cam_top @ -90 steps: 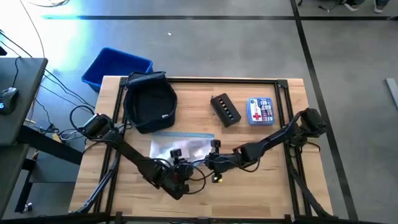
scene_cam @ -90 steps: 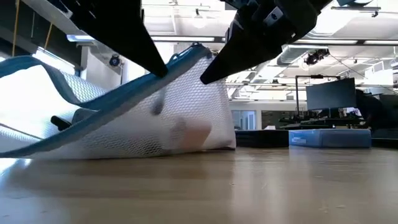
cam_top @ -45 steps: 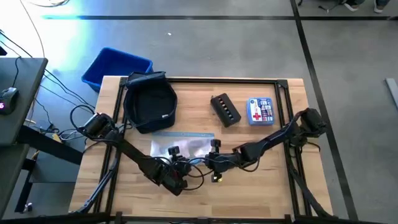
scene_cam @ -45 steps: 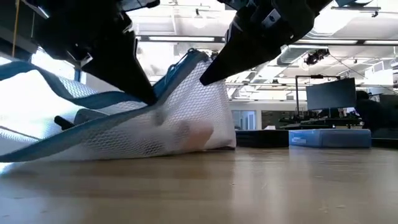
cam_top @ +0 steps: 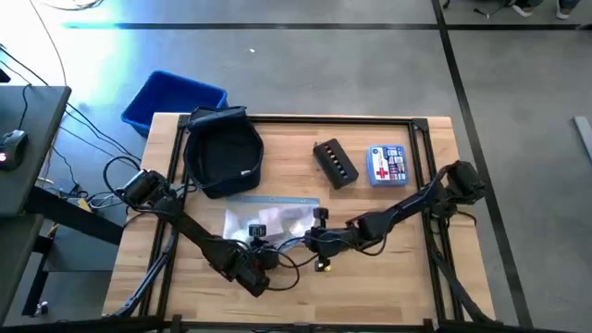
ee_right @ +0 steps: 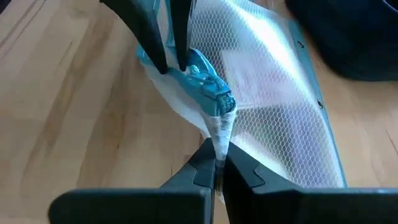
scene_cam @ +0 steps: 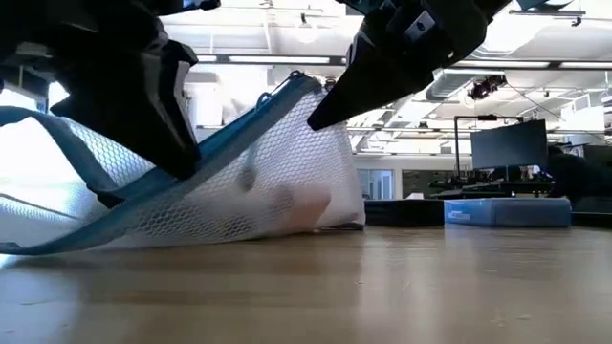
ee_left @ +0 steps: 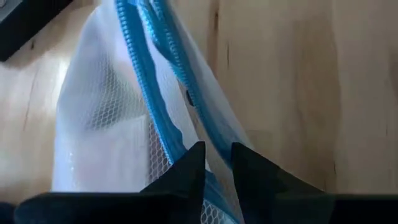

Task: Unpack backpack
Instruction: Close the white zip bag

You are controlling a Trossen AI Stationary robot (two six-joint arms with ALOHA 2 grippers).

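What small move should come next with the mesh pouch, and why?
Probably the left gripper should keep drawing along the blue zipper away from the right gripper. The right jaws are pinched shut on the mesh pouch corner, anchoring it, while the left jaws straddle the zipper edge, and the pouch looks only partly opened.

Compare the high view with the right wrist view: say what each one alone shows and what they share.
Only the high view shows the blue bin, the black case and the first-aid box. Only the right wrist view shows the right gripper pinching the mesh pouch's corner, with the blue zipper bunched above it. Both show the backpack, the pouch, both grippers on it and the wooden table.
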